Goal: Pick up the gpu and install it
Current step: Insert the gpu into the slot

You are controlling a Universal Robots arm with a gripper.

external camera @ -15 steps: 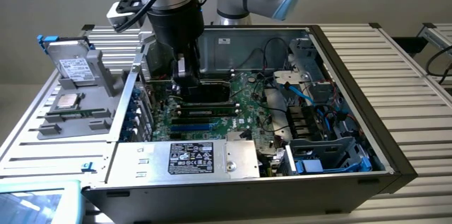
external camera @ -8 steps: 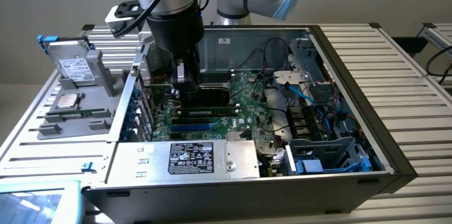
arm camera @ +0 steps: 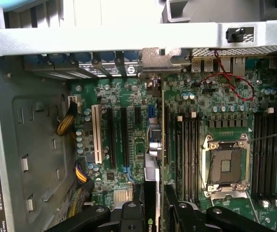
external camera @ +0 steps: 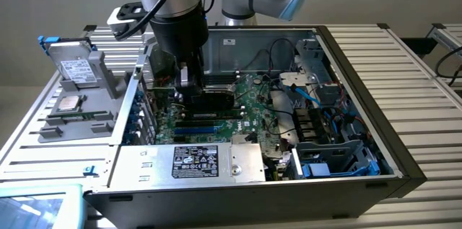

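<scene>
Slatted table [external camera: 411, 66], open case [external camera: 252, 204], pincer [arm camera: 153, 210] gripping gpu [arm camera: 151, 164]

Soft, even light fills the exterior view, leaving the inside of the computer case [external camera: 238, 204] in mild shadow. In the wrist view the metal rail [arm camera: 104, 41] glares pale, while the gpu [arm camera: 151, 198] stands dark.

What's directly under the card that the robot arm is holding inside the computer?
The green motherboard with its long expansion slots. The gpu, seen edge-on in the gripper, hides the strip right beneath it.
</scene>
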